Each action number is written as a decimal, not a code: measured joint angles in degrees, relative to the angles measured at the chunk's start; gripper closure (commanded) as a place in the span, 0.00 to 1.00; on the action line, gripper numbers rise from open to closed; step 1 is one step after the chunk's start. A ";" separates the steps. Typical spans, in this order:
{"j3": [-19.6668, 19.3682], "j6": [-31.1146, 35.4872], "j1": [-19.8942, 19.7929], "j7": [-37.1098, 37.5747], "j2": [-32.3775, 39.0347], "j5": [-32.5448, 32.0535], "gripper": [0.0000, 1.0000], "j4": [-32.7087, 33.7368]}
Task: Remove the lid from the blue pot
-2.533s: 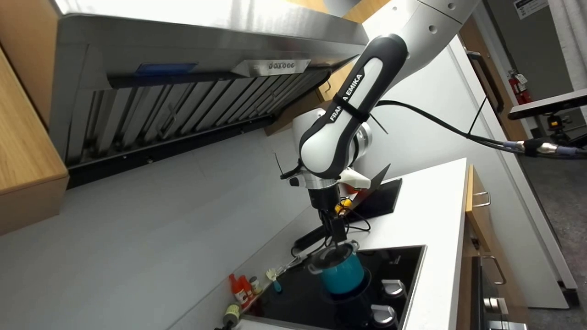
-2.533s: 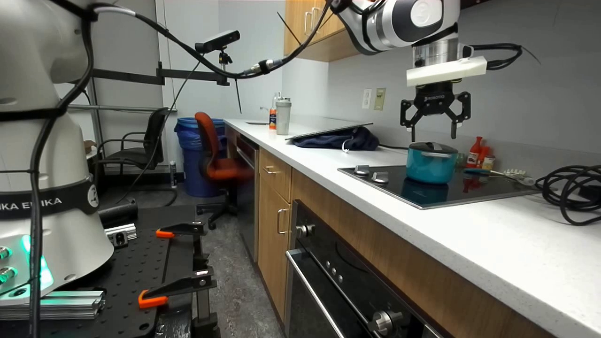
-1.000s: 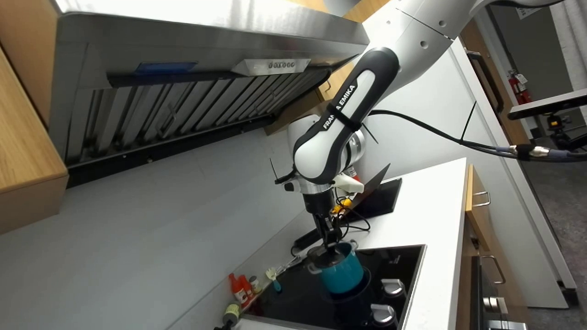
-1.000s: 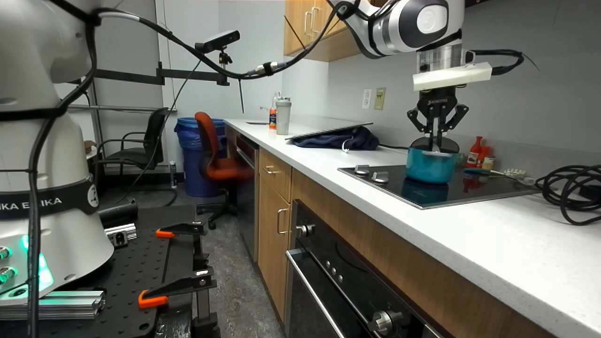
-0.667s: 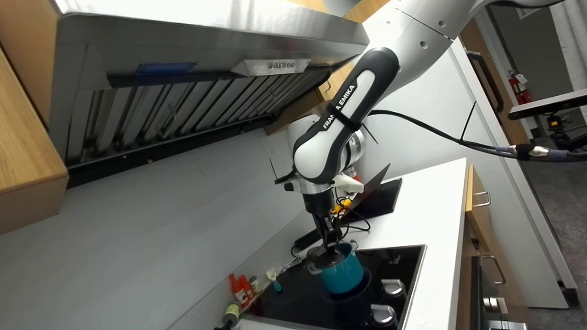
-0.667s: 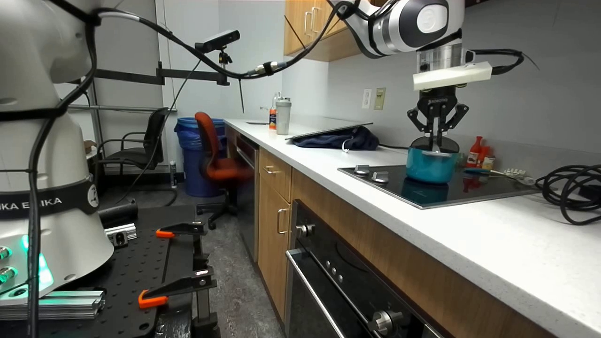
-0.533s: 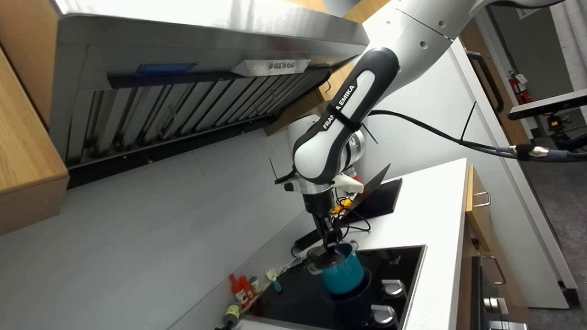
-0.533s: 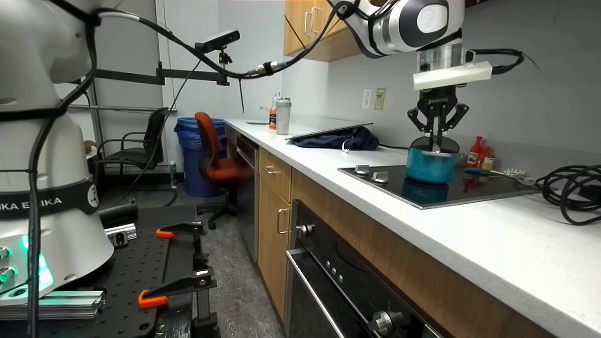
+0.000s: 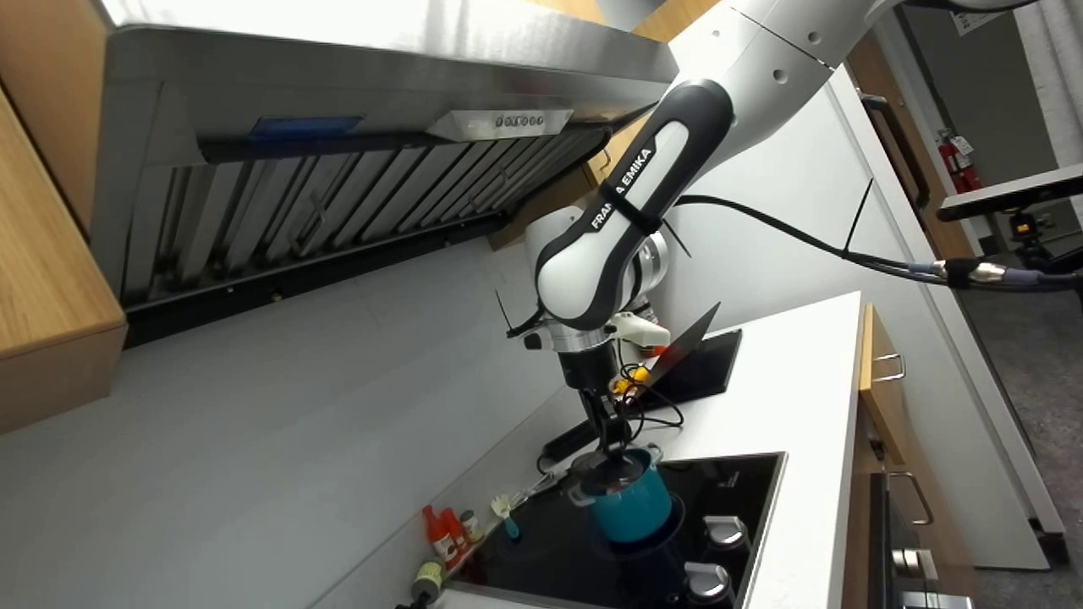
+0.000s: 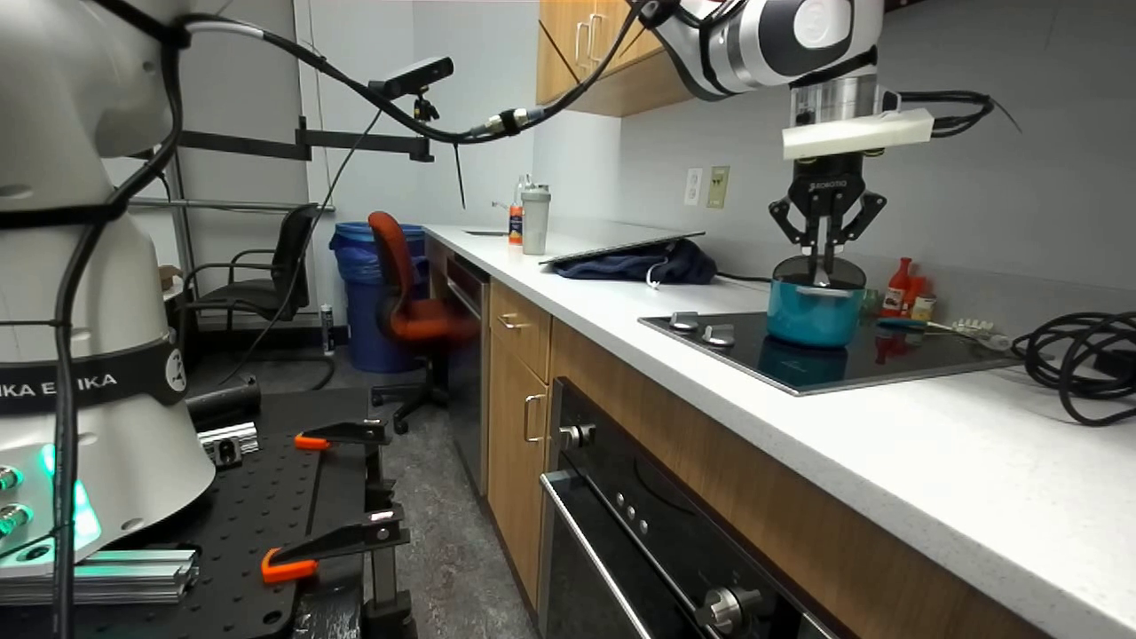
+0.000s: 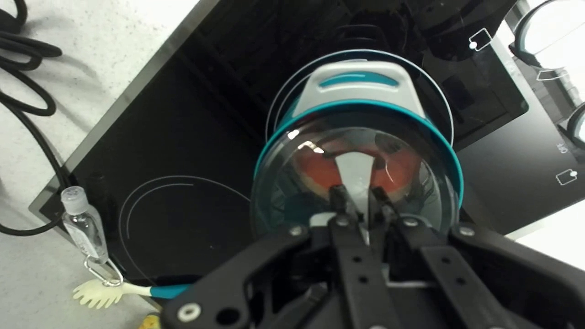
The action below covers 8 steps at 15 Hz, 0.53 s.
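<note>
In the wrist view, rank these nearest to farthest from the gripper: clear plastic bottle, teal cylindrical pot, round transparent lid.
1. Transparent lid: held by the gripper.
2. Teal pot: beneath the lid.
3. Clear bottle: left, by the cooktop's edge.

Pot (image 10: 813,321) crowded above, roomy alongside
Gripper (image 10: 821,266) and lid (image 11: 355,168) block its top; bare cooktop (image 11: 192,123) spreads left of the pot in the wrist view, bottles (image 10: 897,286) beyond it in an exterior view.
</note>
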 measured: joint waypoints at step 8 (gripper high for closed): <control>-0.06 -1.88 0.49 0.03 -0.16 -0.54 0.96 1.42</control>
